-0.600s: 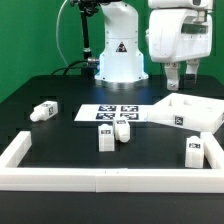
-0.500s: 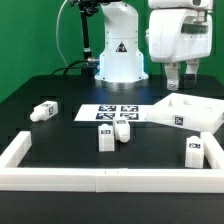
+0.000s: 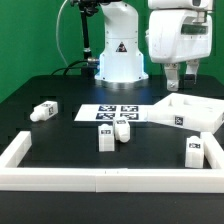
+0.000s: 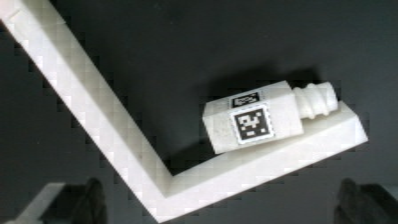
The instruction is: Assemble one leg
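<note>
Several white legs with black-and-white tags show in the exterior view: one (image 3: 42, 111) at the left, two (image 3: 105, 139) (image 3: 122, 129) close together in the middle, and one (image 3: 193, 151) at the right by the wall. My gripper (image 3: 177, 72) hangs high at the front right, above the leg by the wall, holding nothing. In the wrist view a leg (image 4: 267, 118) with a threaded end lies inside a corner of the white wall (image 4: 107, 110). It is the leg at the right. My gripper (image 4: 217, 205) is open, its dark fingers (image 4: 71, 200) far apart.
The marker board (image 3: 92, 114) lies flat mid-table. A low white wall (image 3: 100, 178) runs along the front and both sides. The robot's white base (image 3: 120, 55) stands at the back centre.
</note>
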Controlling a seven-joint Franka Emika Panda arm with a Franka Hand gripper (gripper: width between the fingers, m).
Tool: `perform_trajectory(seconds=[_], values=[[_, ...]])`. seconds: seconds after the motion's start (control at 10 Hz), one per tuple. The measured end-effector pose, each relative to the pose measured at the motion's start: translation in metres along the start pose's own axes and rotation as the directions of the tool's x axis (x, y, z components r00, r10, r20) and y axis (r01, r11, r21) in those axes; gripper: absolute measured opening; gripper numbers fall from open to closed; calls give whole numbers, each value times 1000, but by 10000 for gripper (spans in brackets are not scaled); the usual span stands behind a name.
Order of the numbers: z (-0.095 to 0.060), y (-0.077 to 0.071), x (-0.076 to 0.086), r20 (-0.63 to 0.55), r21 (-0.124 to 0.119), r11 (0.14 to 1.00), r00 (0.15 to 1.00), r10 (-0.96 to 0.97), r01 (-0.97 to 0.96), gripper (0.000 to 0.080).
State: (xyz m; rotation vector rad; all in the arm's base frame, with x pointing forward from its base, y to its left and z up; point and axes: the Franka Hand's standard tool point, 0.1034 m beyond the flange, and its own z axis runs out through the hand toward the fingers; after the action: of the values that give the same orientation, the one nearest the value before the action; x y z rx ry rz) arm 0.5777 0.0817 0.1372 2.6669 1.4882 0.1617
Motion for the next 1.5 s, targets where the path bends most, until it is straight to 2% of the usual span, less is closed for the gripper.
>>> perform_trajectory(seconds=[0.1, 0.3, 0.4, 0.5, 0.9, 1.0, 1.1, 1.3, 1.4, 1.5], values=[[6, 10, -4, 2, 10, 998, 998, 65, -65, 649], [18, 24, 16, 20, 42, 939, 940, 340, -341, 649], [26, 33, 19, 48, 95, 922, 927, 373, -376, 649], [27, 44, 21, 11, 97, 916, 921, 389, -388, 649], [30, 41, 19, 17, 98, 916, 921, 389, -388, 649], [39, 39, 13, 13, 89, 897, 901, 434, -434, 649], [50, 32, 10, 43, 98, 857, 862, 505, -507, 649], [70, 23, 23, 106, 112, 727, 736, 669, -677, 649], [76, 24, 26, 103, 119, 711, 721, 686, -693, 649], [77, 25, 35, 35, 104, 730, 736, 676, -676, 649]])
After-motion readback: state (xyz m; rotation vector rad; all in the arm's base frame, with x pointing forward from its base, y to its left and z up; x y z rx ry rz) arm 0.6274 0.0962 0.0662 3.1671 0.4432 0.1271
